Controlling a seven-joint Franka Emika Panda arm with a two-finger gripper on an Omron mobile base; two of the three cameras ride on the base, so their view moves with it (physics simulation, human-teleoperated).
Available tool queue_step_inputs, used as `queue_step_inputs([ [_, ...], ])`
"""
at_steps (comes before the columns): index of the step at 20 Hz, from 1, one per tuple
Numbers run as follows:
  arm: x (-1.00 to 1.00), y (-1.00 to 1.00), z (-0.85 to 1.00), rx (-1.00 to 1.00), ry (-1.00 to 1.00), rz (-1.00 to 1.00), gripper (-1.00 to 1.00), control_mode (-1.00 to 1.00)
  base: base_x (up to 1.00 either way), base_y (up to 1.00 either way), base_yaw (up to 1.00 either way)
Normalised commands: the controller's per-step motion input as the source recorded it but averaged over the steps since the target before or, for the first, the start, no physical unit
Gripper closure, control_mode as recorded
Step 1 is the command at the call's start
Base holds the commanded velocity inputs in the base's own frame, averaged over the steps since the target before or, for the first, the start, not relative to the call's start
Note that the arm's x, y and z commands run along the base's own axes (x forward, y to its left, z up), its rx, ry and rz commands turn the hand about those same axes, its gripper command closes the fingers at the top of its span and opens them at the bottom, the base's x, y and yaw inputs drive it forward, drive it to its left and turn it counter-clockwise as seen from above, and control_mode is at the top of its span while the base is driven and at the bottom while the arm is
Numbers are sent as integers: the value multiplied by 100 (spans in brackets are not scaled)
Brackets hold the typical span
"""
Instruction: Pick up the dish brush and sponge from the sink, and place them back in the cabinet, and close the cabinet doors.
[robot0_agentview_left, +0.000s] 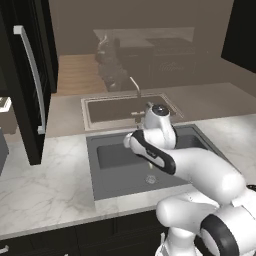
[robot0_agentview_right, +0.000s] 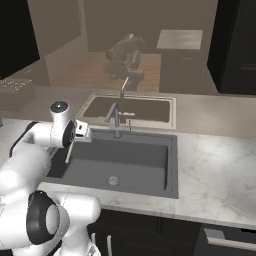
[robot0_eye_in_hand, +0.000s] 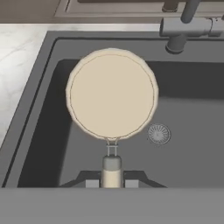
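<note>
Hand view: nearest the camera, the gripper (robot0_eye_in_hand: 112, 183) is clamped narrow on the handle of the dish brush (robot0_eye_in_hand: 112, 99). The brush's long axis runs straight out from the fingers, round cream head farthest from the hand. You see it hanging over the sink (robot0_eye_in_hand: 52, 131) basin, with the drain (robot0_eye_in_hand: 158, 134) just beside the head and the faucet (robot0_eye_in_hand: 186, 26) at the far rim.

Left base view: the arm (robot0_agentview_left: 200, 175) bends over the sink's near right part. The cabinet doors (robot0_agentview_left: 30, 80) stand open at the counter's left end, well apart from the hand. Judge the coming carry as a swing leftward and upward.

Right base view: the thin handle (robot0_agentview_right: 69, 151) slants below the hand over the sink's left edge. The sponge cannot be made out.
</note>
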Motion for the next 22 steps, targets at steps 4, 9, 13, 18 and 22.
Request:
queue_step_inputs([
  [4,-26,-28,53,0,-2,0,100,-100,0,0,0],
  [9,-30,-31,34,0,-2,0,100,-100,0,0,0],
  [13,-34,-30,30,-1,-4,0,100,-100,0,0,0],
  [18,-39,-19,35,-2,-6,0,100,-100,0,0,0],
  [22,-38,-4,44,-2,-4,0,100,-100,0,0,0],
])
